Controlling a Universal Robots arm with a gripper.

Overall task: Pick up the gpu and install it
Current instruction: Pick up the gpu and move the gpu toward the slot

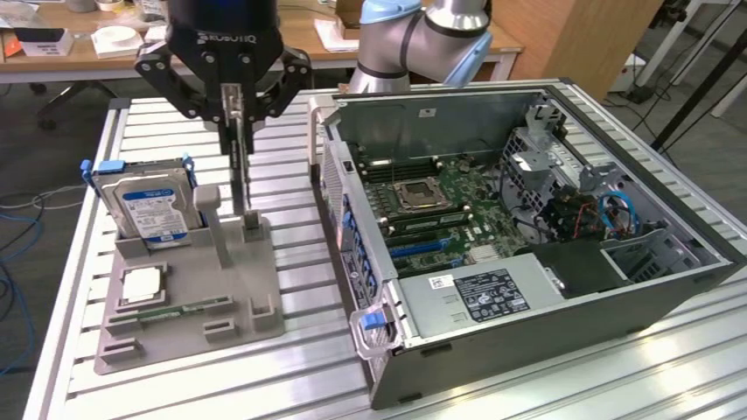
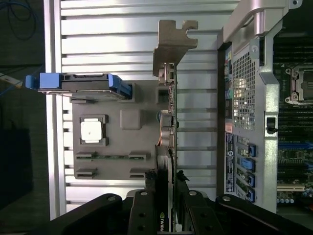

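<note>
The gripper [image 1: 233,109] [image 2: 166,179] pinches the top edge of the gpu [image 1: 240,171] [image 2: 169,120], which stands upright and edge-on. The card is at the gray holder [image 1: 233,284] on the counter [image 1: 292,372], between the hard drive [image 1: 146,206] on the exterior view's left and the open computer case [image 1: 350,219] on its right.

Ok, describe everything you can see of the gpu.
The gpu is seen edge-on: a thin card standing upright, with a bare silver metal bracket, notched at its tip, on one end and small components along its edge. The gripper holds it from above, with black fingers pressed on both faces. Its lower end meets the upright slot of the grey holder; I cannot tell whether it sits in the slot or hangs clear of it.
</note>
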